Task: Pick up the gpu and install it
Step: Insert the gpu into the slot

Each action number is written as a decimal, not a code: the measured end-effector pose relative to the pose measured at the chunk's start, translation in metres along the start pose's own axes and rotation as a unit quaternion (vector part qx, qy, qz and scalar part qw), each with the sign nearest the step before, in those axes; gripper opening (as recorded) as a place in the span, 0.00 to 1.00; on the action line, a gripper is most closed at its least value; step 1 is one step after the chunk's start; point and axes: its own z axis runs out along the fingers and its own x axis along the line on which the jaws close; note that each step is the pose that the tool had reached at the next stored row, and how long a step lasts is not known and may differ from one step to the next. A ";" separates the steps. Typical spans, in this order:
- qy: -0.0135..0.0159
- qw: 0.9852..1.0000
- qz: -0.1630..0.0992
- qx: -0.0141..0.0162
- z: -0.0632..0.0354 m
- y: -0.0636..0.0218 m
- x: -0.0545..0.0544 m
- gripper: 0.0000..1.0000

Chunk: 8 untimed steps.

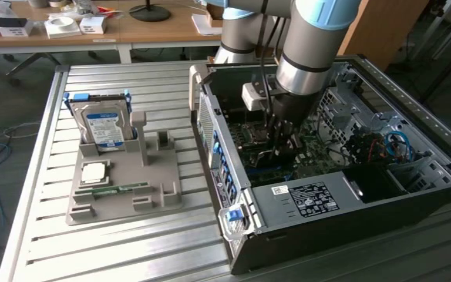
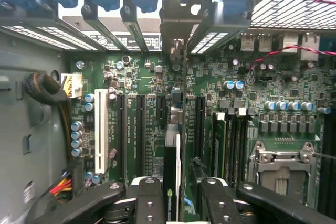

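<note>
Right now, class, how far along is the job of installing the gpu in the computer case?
Done: the gpu stands on edge on the motherboard inside the computer case, in line with a slot. In hand: the gripper straddles it with open jaws, not clamping. Left: full seating cannot be confirmed, and the arm is inside the case.
</note>
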 end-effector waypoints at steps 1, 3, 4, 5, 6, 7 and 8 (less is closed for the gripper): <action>0.000 1.000 0.000 0.000 -0.0026 -0.0001 0.000 0.33; 0.000 1.000 0.000 0.000 -0.0087 -0.0001 0.000 0.33; 0.000 1.000 0.000 0.000 -0.0117 -0.0001 0.000 0.33; 0.000 1.000 0.000 0.001 -0.0144 -0.0002 0.000 0.33; 0.000 1.000 0.000 0.001 -0.0169 -0.0002 0.000 0.33; 0.000 1.000 0.000 0.001 -0.0194 -0.0002 0.000 0.33; 0.000 1.000 0.000 0.001 -0.0224 -0.0003 0.000 0.33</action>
